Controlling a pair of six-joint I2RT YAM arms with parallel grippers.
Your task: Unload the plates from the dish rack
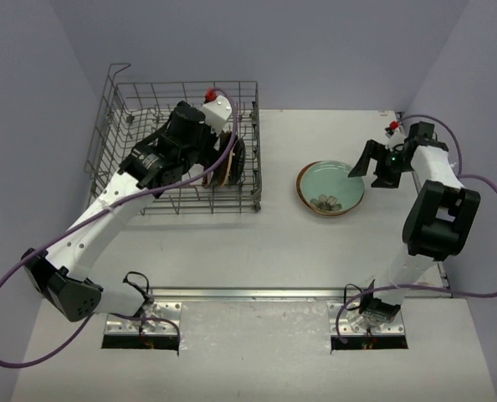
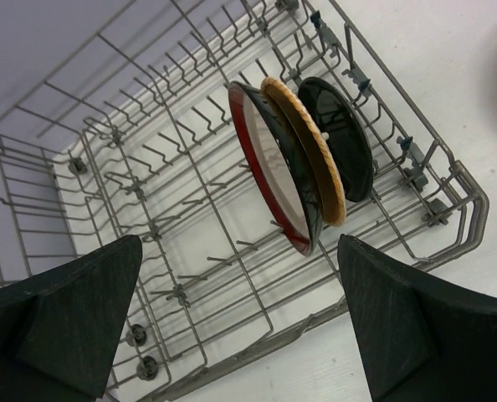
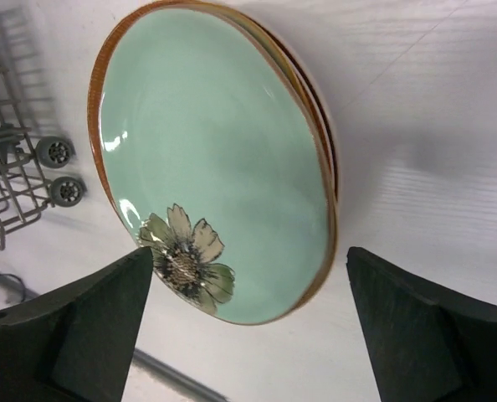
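Left gripper (image 2: 237,244) hangs wide open and empty over the dish rack (image 2: 473,201), where I see three plates standing on edge among the tines, leaning together: a red-rimmed plate (image 2: 269,167), an orange-brown plate (image 2: 311,151) and a black plate (image 2: 340,134). Over on the table (image 3: 432,126), my right gripper (image 3: 250,251) is spread just as wide above the pale green flowered plate (image 3: 215,159), which tops a small stack well apart from the rack.

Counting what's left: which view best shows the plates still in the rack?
Left wrist: red-rimmed plate, orange-brown plate and black plate stand clear. Top external: left arm hides most. Right wrist: only a rack corner.
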